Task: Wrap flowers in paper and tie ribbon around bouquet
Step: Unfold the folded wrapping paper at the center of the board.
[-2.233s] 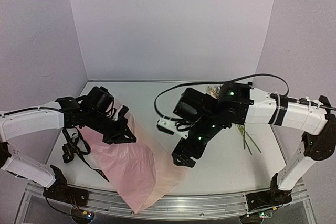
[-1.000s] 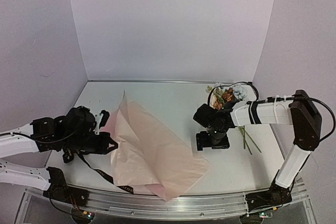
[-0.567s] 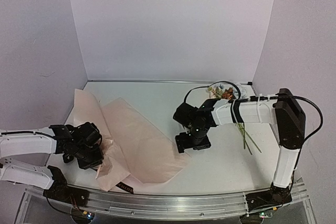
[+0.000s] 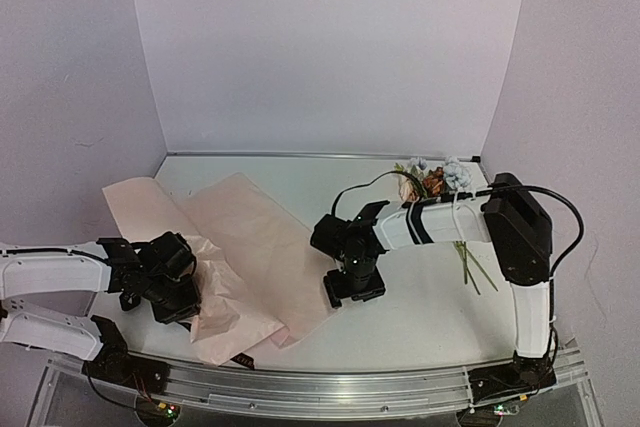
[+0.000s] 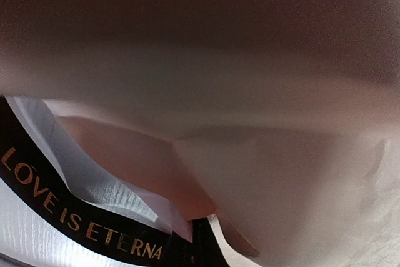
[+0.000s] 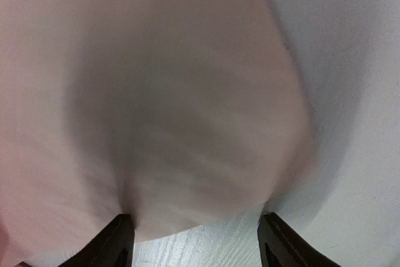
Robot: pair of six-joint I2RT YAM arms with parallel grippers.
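The pale pink paper (image 4: 250,237) lies spread over the left and middle of the table, crumpled at its near-left corner. My left gripper (image 4: 175,297) sits low in that crumple, shut on the paper (image 5: 281,173), which fills most of its view. The black ribbon (image 5: 69,217) with gold lettering runs under the sheet; a short piece of ribbon (image 4: 240,357) shows by the front edge. My right gripper (image 4: 352,285) hangs over the sheet's right edge, open, with the paper (image 6: 175,104) blurred between its fingers (image 6: 122,236). The flowers (image 4: 432,179) lie at the back right, apart from the paper.
The white table (image 4: 420,317) has purple walls on three sides. Thin green stems (image 4: 470,267) reach from the blooms toward the right arm's base. A metal rail (image 4: 330,387) runs along the near edge.
The paper has been drawn left, its raised flap now leaning farther left. My right gripper has moved left to the sheet's right edge, its jaws a little narrower. The left gripper barely moved.
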